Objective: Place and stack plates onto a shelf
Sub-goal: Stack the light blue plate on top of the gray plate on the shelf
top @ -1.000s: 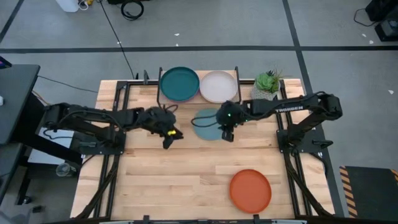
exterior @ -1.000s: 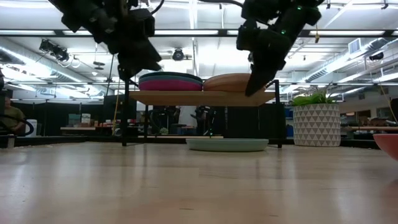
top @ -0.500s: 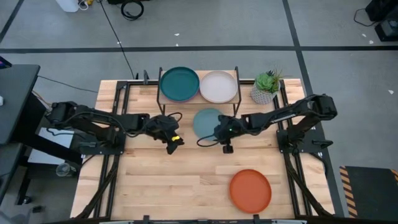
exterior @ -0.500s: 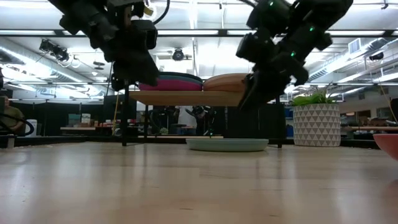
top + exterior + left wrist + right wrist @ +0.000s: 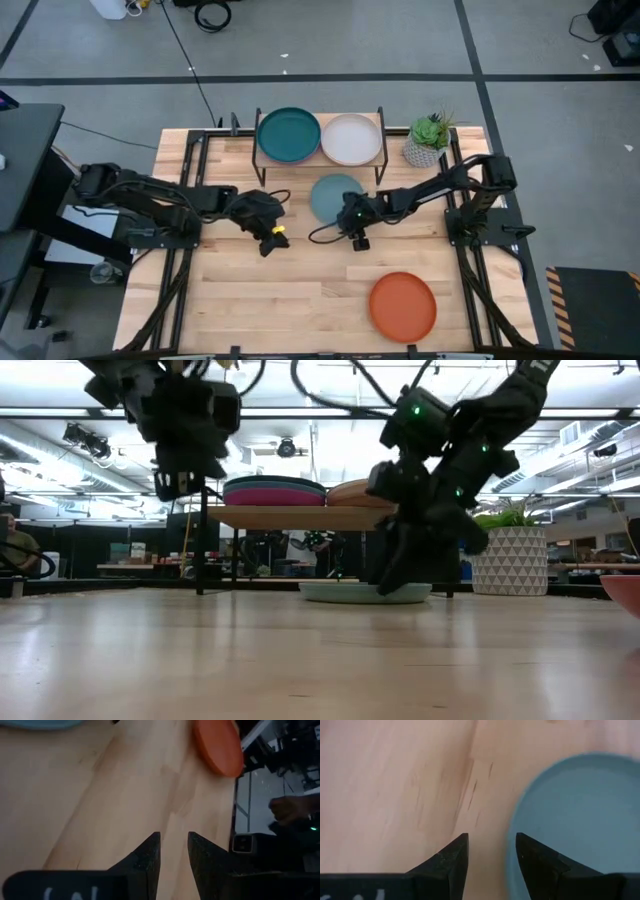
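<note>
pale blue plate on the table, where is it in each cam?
High view: pale blue plate just in front of the shelf, right gripper at its near edge.
Low view: under the shelf, centre.
Left wrist view: sliver at a corner.
Right wrist view: fills one side.
Shared landmark: orange plate, also in the left wrist view.

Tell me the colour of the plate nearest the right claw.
Pale blue plate, clearest in the high view.

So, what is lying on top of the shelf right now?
On the shelf, the high view shows a dark teal plate and a cream plate side by side. The low view shows a magenta plate beneath the teal; further plates under them are covered.
</note>
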Robot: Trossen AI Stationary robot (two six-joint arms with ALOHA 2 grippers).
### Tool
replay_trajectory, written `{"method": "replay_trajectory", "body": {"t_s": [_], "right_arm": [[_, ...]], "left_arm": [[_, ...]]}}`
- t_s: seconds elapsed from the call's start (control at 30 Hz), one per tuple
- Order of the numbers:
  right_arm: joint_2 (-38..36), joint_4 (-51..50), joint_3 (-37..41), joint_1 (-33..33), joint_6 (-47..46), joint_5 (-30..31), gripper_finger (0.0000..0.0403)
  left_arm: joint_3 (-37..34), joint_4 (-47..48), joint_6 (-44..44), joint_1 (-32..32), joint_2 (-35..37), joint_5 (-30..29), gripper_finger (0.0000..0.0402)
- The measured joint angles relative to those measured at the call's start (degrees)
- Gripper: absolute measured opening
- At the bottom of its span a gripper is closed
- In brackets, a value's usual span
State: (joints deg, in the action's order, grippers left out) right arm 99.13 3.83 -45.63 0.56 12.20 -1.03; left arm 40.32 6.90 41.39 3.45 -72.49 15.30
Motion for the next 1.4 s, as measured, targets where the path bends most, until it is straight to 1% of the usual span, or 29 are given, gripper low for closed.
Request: {"method": "replay_trajectory", "body": {"t_s": [0.23,0.37,0.53,0.7,0.77,0.87,0.97,1.07,1.17,1.3,1.4], "right_arm": [[3.5,0.7,-0.2,0.0,-0.5,0.0,0.0169],[3.3,0.8,-0.2,-0.1,-0.5,0.6,0.0153],[3.2,0.4,-0.2,0.0,-0.5,0.7,0.0108],[2.5,-0.6,-0.1,-0.1,-2.4,1.1,0.0042],[1.4,-1.3,0.0,0.1,-3.0,0.9,0.0017],[-0.9,-3.2,0.0,0.3,-3.3,-0.3,0.0017],[-4.0,-8.3,-1.8,0.4,-4.8,-2.0,0.0027],[-7.4,-14.8,-4.4,0.4,-6.2,-5.4,0.0021],[-10.6,-17.6,-6.6,0.3,-8.0,-8.6,0.0014],[-14.0,-19.9,-8.7,-0.2,-11.6,-9.2,0.0016],[-16.5,-21.3,-10.7,-0.9,-12.3,-9.2,0.0023]], "left_arm": [[0.0,1.6,-0.5,0.6,2.6,-1.1,0.0103],[0.0,2.5,0.0,0.7,2.6,-1.1,0.0103],[0.0,0.2,0.3,1.3,2.7,-1.1,0.0103],[-0.1,-2.9,0.2,1.3,4.5,-2.5,0.0103],[0.0,-6.1,-0.1,1.1,5.3,-3.2,0.0103],[0.0,-7.8,-1.2,-0.3,7.0,-3.5,0.0102],[0.0,-10.3,-1.3,-2.3,9.5,-3.6,0.0102],[0.0,-14.2,-1.2,-4.1,12.9,-3.2,0.0102],[0.0,-17.1,-2.2,-5.8,16.2,-3.1,0.0102],[0.0,-17.6,-3.5,-8.0,19.8,-3.0,0.0102],[0.0,-17.8,-4.8,-8.9,21.5,-3.0,0.0102]]}}
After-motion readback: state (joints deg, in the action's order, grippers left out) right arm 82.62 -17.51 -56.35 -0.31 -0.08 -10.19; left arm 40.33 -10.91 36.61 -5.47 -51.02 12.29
